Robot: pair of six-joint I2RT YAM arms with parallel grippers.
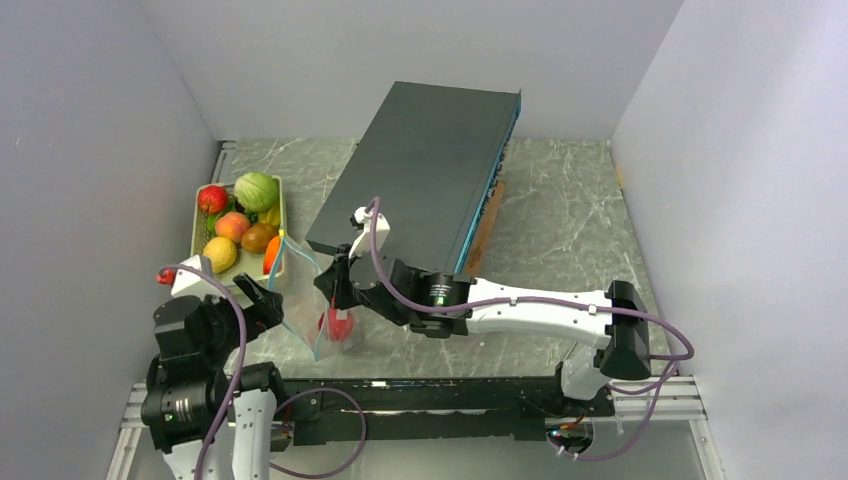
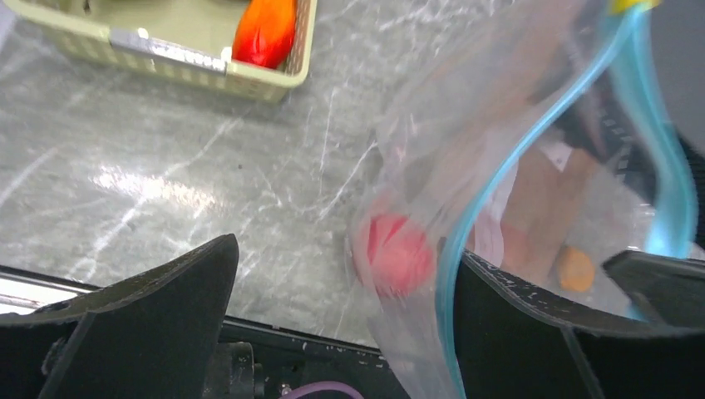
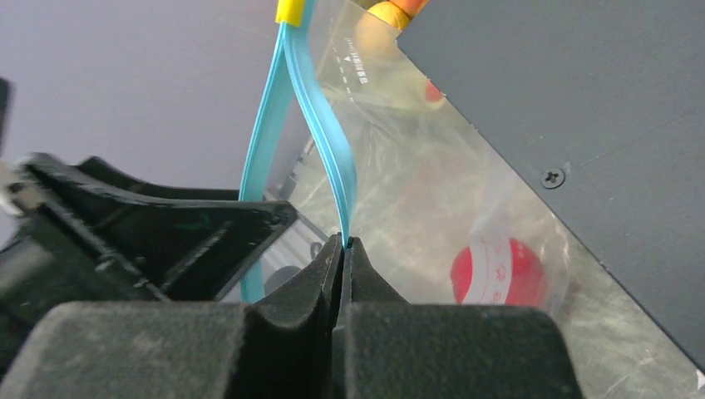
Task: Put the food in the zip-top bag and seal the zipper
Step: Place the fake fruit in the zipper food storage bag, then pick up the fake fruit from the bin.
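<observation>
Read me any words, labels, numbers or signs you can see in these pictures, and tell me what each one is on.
No text here is legible enough to quote.
Small white print on the zip-top bag, below its teal strip: too blurred to read.
White sticker with red marks on the red apple inside the bag: too blurred to read.
Pale label on a dark joint of the right arm: too small to read.

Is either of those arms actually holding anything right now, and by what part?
The right gripper pinches the zip-top bag by one side of its teal zipper strip at the mouth. The left gripper is open, gripping nothing.
</observation>
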